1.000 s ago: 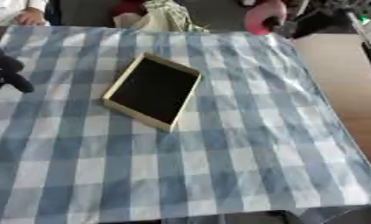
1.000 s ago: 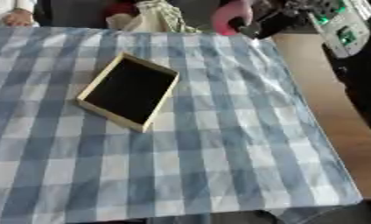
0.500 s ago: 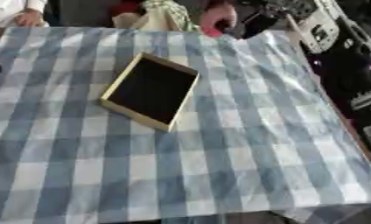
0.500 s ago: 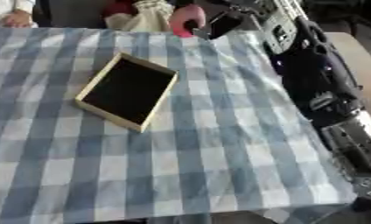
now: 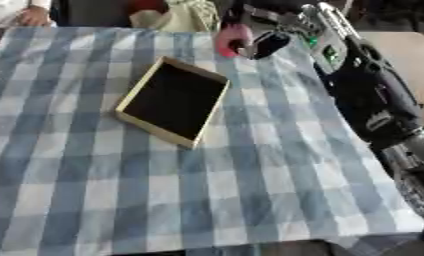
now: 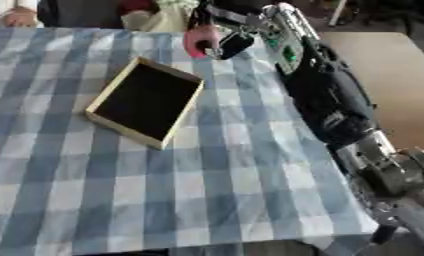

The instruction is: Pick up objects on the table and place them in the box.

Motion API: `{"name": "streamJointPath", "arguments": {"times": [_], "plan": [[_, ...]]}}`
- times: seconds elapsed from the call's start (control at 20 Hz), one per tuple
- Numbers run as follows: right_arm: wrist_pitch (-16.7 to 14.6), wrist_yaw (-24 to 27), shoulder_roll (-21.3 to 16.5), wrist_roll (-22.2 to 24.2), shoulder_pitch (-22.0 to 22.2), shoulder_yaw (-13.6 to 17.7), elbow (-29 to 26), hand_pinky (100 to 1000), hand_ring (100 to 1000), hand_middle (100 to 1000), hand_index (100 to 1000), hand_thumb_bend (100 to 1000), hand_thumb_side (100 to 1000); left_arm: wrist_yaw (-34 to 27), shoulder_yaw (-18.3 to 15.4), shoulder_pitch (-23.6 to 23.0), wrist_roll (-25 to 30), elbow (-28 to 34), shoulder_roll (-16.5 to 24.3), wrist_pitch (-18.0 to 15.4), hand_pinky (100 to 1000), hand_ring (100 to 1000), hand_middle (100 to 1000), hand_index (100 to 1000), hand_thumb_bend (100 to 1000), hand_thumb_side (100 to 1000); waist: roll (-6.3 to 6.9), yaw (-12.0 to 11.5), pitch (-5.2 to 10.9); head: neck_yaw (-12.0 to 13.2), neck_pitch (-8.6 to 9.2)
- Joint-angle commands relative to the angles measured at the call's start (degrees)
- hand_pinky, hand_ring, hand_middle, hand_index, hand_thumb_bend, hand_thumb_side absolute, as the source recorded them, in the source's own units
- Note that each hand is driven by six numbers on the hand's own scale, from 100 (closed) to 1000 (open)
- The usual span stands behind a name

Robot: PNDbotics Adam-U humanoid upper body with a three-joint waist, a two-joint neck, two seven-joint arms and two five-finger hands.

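A shallow wooden box (image 5: 154,130) with a dark inside lies askew on the blue-and-white checked cloth, left of centre, and nothing shows inside it. My right hand (image 5: 266,43) reaches in from the right along the far part of the table, its fingers curled round a pink object (image 5: 232,38). The pink object hangs above the cloth just beyond the box's far right corner, off to its right. The black right arm (image 6: 325,92) runs down the right side of the table. My left hand shows in neither view.
A person's hand (image 5: 30,16) rests at the far left edge of the table. Pale fabric things (image 5: 182,15) lie beyond the far edge. A tan surface (image 6: 395,75) lies to the right of the table. Checked cloth stretches from the box to the near edge.
My right arm has come in from the right and carried the pink object from the far edge leftward towards the box. My left hand has gone out of view at the left.
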State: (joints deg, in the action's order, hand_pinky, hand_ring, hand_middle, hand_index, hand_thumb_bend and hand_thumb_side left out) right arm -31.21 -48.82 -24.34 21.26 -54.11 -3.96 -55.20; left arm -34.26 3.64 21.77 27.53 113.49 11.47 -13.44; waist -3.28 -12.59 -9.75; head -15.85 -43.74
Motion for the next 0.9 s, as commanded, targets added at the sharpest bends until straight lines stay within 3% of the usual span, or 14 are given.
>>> {"name": "streamJointPath", "arguments": {"times": [0.05,0.55,0.9], "plan": [[0.4,-3.4,0.4,-2.3,-1.9,1.2,2.3,772,585,482,704,100,100,-0.3,0.2,1.0,0.7,1.1,-0.1,0.2,617,733,711,783,100,619,0.23,-0.3,0.53,-0.4,0.27],[1.4,-10.7,3.0,-7.2,-3.4,2.6,6.9,775,592,487,705,100,100,-0.1,0.7,1.4,2.4,1.1,-1.1,1.3,616,731,710,781,100,620,0.07,-1.4,-0.63,-1.3,0.99],[1.4,-16.0,4.3,-8.7,-2.7,2.1,9.2,804,678,553,745,100,100,0.3,0.7,1.1,3.1,1.1,-1.5,1.8,614,728,708,780,100,619,0.25,-1.5,-1.03,-1.5,1.23]]}}
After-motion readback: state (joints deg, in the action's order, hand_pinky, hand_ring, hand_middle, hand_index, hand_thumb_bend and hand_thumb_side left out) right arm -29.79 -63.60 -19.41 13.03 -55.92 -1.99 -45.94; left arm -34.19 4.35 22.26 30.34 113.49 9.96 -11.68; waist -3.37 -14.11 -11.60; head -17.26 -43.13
